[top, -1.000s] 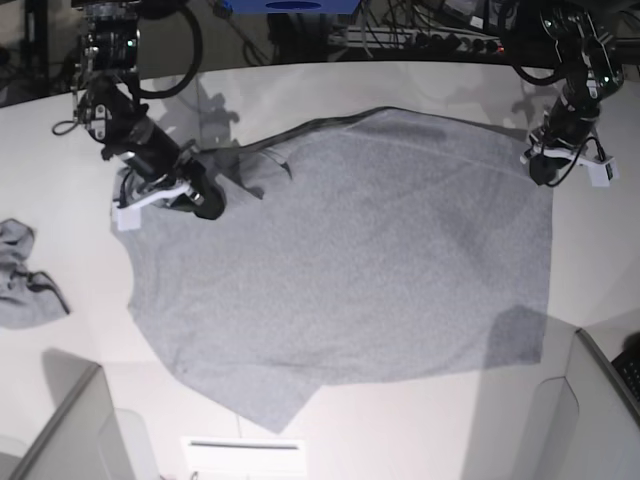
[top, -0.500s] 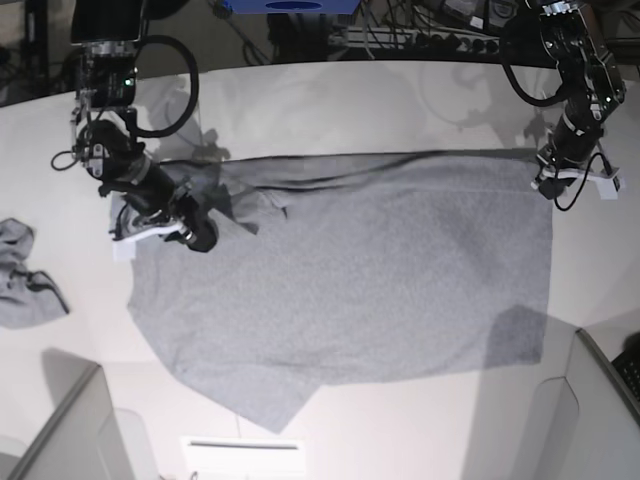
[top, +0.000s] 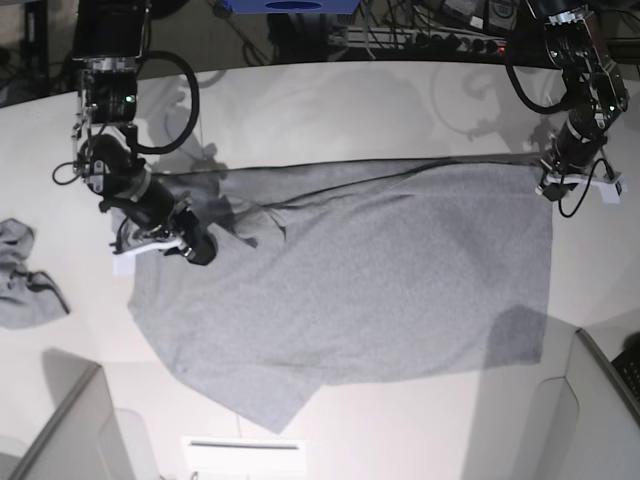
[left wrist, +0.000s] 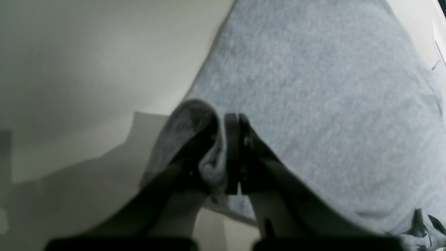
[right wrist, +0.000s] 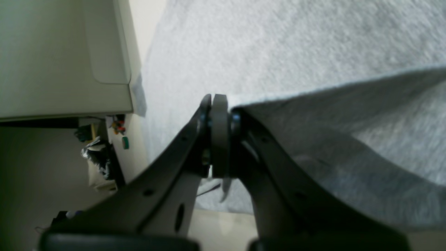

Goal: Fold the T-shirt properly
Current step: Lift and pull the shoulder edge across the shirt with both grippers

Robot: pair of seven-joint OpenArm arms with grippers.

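Folded lower since earlier, T-shirt (top: 360, 270) shows plain grey, no lettering.

T-shirt (top: 350, 280) on table (top: 330, 100), small cloth (top: 22, 275) alongside

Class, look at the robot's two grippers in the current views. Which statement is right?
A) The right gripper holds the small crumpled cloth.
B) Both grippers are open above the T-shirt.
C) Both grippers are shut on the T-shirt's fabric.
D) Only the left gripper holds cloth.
C: the left gripper and the right gripper each pinch grey fabric of the T-shirt, while the small crumpled cloth lies apart at the table edge.
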